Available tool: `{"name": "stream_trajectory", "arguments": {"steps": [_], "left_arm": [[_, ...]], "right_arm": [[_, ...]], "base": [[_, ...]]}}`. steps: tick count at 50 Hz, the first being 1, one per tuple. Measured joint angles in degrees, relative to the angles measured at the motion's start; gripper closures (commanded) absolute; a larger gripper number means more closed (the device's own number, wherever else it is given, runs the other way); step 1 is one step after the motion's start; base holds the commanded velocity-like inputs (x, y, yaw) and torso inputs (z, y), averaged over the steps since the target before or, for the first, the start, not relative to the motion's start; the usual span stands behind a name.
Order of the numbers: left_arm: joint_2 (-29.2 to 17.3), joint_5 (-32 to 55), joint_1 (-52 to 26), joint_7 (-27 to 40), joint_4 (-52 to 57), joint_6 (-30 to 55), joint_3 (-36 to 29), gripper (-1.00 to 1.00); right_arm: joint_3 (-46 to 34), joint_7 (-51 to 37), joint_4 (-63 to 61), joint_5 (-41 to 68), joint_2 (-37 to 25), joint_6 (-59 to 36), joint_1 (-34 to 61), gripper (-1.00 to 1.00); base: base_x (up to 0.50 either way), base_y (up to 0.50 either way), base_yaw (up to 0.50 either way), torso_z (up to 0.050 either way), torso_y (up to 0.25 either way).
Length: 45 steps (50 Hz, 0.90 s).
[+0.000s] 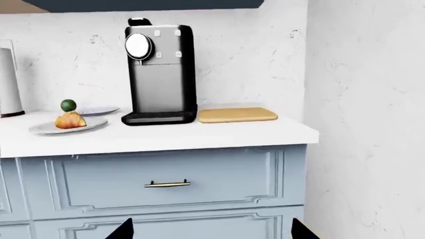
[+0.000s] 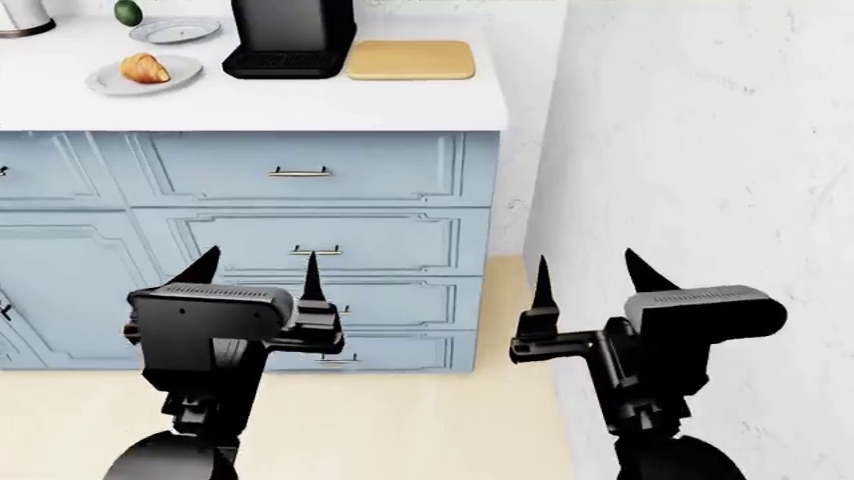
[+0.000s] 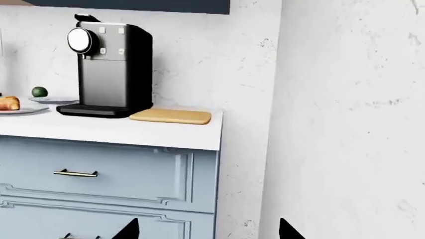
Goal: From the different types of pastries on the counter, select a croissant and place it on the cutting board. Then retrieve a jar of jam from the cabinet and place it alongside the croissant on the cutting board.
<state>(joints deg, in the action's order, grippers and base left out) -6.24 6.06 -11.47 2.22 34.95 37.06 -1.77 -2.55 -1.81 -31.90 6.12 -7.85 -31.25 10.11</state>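
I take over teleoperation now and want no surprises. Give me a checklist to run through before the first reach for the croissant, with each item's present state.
1. Croissant located, lying on a round plate on the counter: ok.
2. Cutting board bare and ready to receive it, right of the coffee machine: ok.
3. Left gripper open and holding nothing: ok.
4. Right gripper open and holding nothing: ok.
5. Arms near enough to the counter: not ok; both grippers point forward at about counter height, well short of the plate.
6. Jar of jam sighted: cannot tell; no jar shows in any view.
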Motion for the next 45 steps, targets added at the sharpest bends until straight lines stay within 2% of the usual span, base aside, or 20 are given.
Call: {"name": "stream_trajectory", "arguments": {"steps": [8, 14, 19, 27, 35, 45], "left_arm": [[-1.8, 3.8, -7.2, -0.5, 10.2, 14.5, 4.3, -1.00], [-3.0, 6.6, -12.3, -0.7, 16.3, 23.9, 7.4, -1.00], [-4.7, 10.6, -15.5, 1.1, 19.7, 29.2, 10.0, -1.00], [-8.8, 21.5, -18.0, 7.7, 22.6, 33.2, 13.9, -1.00], [-12.2, 29.9, -19.3, 13.2, 23.6, 34.7, 16.1, -1.00], [-14.8, 34.5, -19.2, 16.7, 23.5, 34.0, 16.5, -1.00]], "right_arm": [[0.3, 0.9, -9.8, 2.8, -2.0, -12.2, 8.0, -1.00], [1.7, 1.4, -15.9, 5.2, -2.7, -21.1, 14.3, -1.00], [2.7, 1.8, -19.8, 7.3, -2.7, -26.7, 18.3, -1.00], [3.7, 1.6, -24.1, 10.5, -2.9, -32.9, 23.2, -1.00], [5.1, -0.6, -26.1, 15.7, -3.9, -37.3, 27.3, -1.00], [3.9, -1.6, -25.7, 19.6, -5.1, -37.6, 28.4, -1.00]], "base": [[0.50, 0.03, 0.00, 0.000, 0.000], [0.41, 0.39, 0.00, 0.000, 0.000], [0.10, 0.00, 0.50, 0.000, 0.000], [0.08, 0.00, 0.50, 0.000, 0.000], [0.17, 0.47, 0.00, 0.000, 0.000], [0.35, 0.37, 0.00, 0.000, 0.000]]}}
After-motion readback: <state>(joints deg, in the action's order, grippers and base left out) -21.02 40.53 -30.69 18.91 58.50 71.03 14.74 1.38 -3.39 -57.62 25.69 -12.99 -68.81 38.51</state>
